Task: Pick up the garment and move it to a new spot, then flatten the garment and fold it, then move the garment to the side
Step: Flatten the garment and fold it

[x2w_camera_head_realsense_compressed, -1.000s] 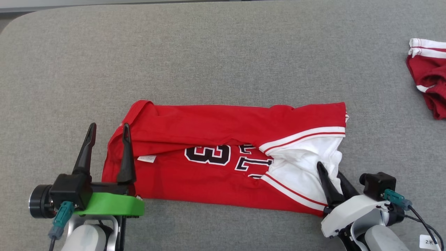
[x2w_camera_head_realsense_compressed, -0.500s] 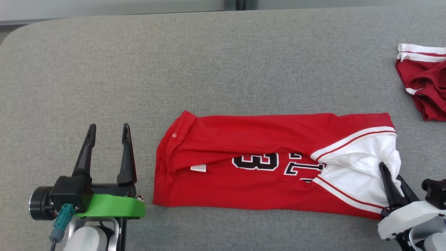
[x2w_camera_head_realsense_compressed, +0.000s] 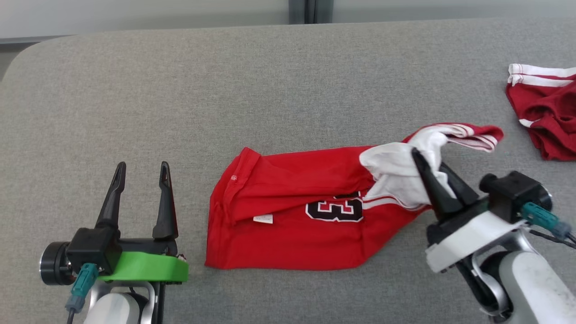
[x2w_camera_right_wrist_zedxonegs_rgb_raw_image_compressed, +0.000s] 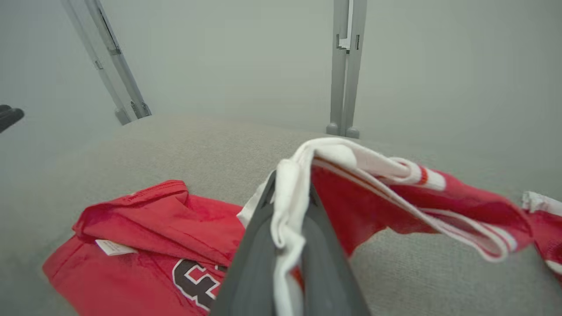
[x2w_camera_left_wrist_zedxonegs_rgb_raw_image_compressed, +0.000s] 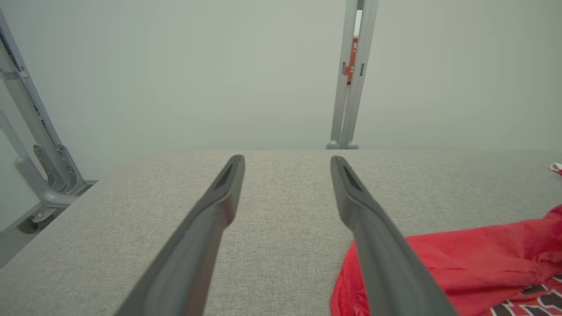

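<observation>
Right gripper (x2w_camera_head_realsense_compressed: 427,158), at about 4 o'clock in the head view, has its two long dark fingers (x2w_camera_right_wrist_zedxonegs_rgb_raw_image_compressed: 250,272) pressed together on the white edge of the red sports jersey (x2w_camera_head_realsense_compressed: 288,234) with white trim and black numbers. In the right wrist view the white hem is squeezed between both fingers. This end of the jersey is held up off the grey fabric-covered table (x2w_camera_head_realsense_compressed: 225,90), and a red flap with white stripes hangs out from the fingertips toward 2 o'clock. The other part of the jersey lies on the table, a little toward 6 o'clock from the centre of the head view, partly folded over itself, with a small white label (x2w_camera_head_realsense_compressed: 263,219) near its 9 o'clock end. At 8 o'clock the left gripper (x2w_camera_head_realsense_compressed: 142,165) has its fingers wide apart and holds nothing; they point to 12 o'clock, near the jersey's 9 o'clock end but not touching it. A second, darker red garment with white stripes (x2w_camera_head_realsense_compressed: 544,121) lies crumpled at 2 o'clock, apart from the jersey.
</observation>
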Motion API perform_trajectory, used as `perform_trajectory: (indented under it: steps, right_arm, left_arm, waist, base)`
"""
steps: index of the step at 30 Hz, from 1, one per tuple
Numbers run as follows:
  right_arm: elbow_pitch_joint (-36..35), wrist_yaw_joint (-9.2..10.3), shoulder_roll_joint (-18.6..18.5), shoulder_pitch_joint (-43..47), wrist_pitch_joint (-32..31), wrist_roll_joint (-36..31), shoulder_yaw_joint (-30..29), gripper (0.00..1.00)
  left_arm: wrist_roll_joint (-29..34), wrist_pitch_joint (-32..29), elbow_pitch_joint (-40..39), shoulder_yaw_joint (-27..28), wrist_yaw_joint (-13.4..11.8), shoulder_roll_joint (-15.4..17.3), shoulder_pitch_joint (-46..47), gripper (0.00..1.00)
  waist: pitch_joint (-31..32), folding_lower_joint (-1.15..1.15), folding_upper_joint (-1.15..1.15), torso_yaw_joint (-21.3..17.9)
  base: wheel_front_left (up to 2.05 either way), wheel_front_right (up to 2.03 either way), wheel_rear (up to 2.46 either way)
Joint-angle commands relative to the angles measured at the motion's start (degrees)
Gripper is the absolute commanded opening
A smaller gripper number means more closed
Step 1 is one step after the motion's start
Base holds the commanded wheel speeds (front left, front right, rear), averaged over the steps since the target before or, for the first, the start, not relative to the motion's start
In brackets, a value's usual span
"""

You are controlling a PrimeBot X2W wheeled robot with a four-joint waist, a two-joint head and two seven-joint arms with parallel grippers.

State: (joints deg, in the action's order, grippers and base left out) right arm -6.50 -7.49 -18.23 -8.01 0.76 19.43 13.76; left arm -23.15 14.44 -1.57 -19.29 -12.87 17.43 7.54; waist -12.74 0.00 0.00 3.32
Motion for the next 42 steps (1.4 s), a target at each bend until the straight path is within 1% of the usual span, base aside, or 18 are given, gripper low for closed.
perform_trajectory:
  steps: [1, 3, 6, 10, 12, 14, 15, 16, 21, 23, 25, 29, 35, 38, 40, 42]
  right_arm:
    - [-0.8, 0.00, 1.2, -2.1, -0.9, 0.5, 2.6, 0.00]
    - [-0.5, 0.00, 2.5, -4.4, -1.8, 1.4, 7.2, 0.00]
    - [2.1, 0.00, 5.6, -7.1, -3.2, 3.7, 13.8, 0.00]
    - [8.3, 0.00, 10.4, -9.0, -3.4, 6.0, 18.0, 0.00]
    - [11.7, -0.01, 12.0, -9.6, -3.0, 6.9, 19.5, 0.00]
    - [14.8, -0.01, 13.3, -10.3, -1.9, 8.0, 19.8, 0.00]
    - [16.4, -0.01, 13.8, -10.8, -0.9, 8.3, 20.2, 0.40]
    - [17.4, -0.01, 14.2, -10.9, -0.2, 9.5, 20.5, 1.00]
    - [18.5, -0.01, 14.9, -14.0, 6.6, 10.8, 22.5, 1.00]
    - [17.2, -0.01, 14.9, -15.4, 10.0, 10.5, 22.1, 1.00]
    - [15.9, -0.01, 14.4, -15.9, 11.6, 9.6, 20.8, 1.00]
    - [11.7, -0.01, 11.9, -14.5, 13.6, 5.6, 14.7, 1.00]
    - [6.4, -0.01, 7.8, -6.4, 14.1, 0.0, 1.0, 1.00]
    - [4.0, -0.01, 7.1, -0.8, 13.4, -1.6, -5.8, 1.00]
    - [2.7, 0.00, 6.9, 2.4, 12.5, -2.5, -9.4, 1.00]
    - [1.4, -0.01, 7.4, 5.3, 11.5, -3.5, -11.6, 1.00]
  left_arm:
    - [-0.3, 0.2, 0.2, -0.1, 0.3, 0.1, 0.8, 1.00]
    - [-0.3, 0.2, 0.5, -0.3, 0.5, -0.2, 1.3, 1.00]
    - [-0.4, 0.3, 1.0, -0.6, 0.8, -0.8, 2.1, 1.00]
    - [-0.3, 0.4, 1.5, -1.0, 1.2, -1.6, 3.0, 1.00]
    - [-0.3, 0.5, 1.8, -1.1, 1.3, -1.8, 3.4, 1.00]
    - [-0.2, 0.6, 2.2, -1.2, 1.5, -2.2, 3.5, 1.00]
    - [-0.1, 0.6, 2.4, -1.1, 1.6, -2.3, 3.6, 1.00]
    - [0.0, 0.6, 2.5, -1.1, 1.7, -2.4, 3.7, 1.00]
    - [0.4, 0.8, 3.2, -0.5, 2.0, -2.6, 4.0, 1.00]
    - [0.7, 0.7, 3.6, -0.3, 2.2, -2.7, 4.1, 1.00]
    - [0.9, 0.7, 3.9, -0.2, 2.3, -2.7, 4.1, 1.00]
    - [1.4, 0.8, 4.3, 0.2, 2.1, -2.7, 3.9, 1.00]
    - [1.9, 0.7, 4.1, 1.0, 1.1, -2.0, 1.8, 1.00]
    - [1.8, 0.7, 3.9, 1.5, 0.7, -1.5, 0.7, 1.00]
    - [1.6, 0.7, 3.8, 1.7, 0.7, -1.1, -0.1, 1.00]
    - [1.3, 0.7, 3.7, 1.9, 0.6, -0.8, -0.9, 1.00]
  waist:
    - [0.0, 0.00, 0.00, 0.6]
    - [-0.1, 0.00, 0.00, 1.2]
    - [-0.4, 0.00, 0.00, 2.7]
    - [-0.9, 0.00, 0.00, 4.2]
    - [-1.3, 0.00, 0.00, 4.8]
    - [-1.6, 0.00, 0.00, 5.1]
    - [-1.7, 0.00, 0.00, 5.2]
    - [-1.8, 0.00, 0.00, 5.3]
    - [-2.5, 0.00, 0.00, 4.9]
    - [-2.7, 0.00, 0.00, 4.6]
    - [-2.7, 0.00, 0.00, 4.3]
    - [-2.4, 0.00, 0.00, 3.5]
    - [-1.0, 0.00, 0.00, 1.4]
    - [-0.2, 0.00, 0.00, 0.2]
    - [0.4, 0.00, 0.00, -0.5]
    - [1.2, 0.00, 0.00, -1.3]
  base:
    - [0.00, 0.00, 0.00]
    - [0.00, 0.00, 0.00]
    - [0.00, 0.00, 0.00]
    - [0.00, 0.00, 0.00]
    - [0.00, 0.00, 0.00]
    - [0.00, 0.00, 0.00]
    - [0.00, 0.00, 0.00]
    - [0.00, 0.00, 0.00]
    - [0.00, 0.00, 0.00]
    - [0.00, 0.00, 0.00]
    - [0.00, 0.00, 0.00]
    - [0.00, 0.00, 0.00]
    - [0.00, 0.00, 0.00]
    - [0.00, 0.00, 0.00]
    - [0.00, 0.00, 0.00]
    - [0.00, 0.00, 0.00]
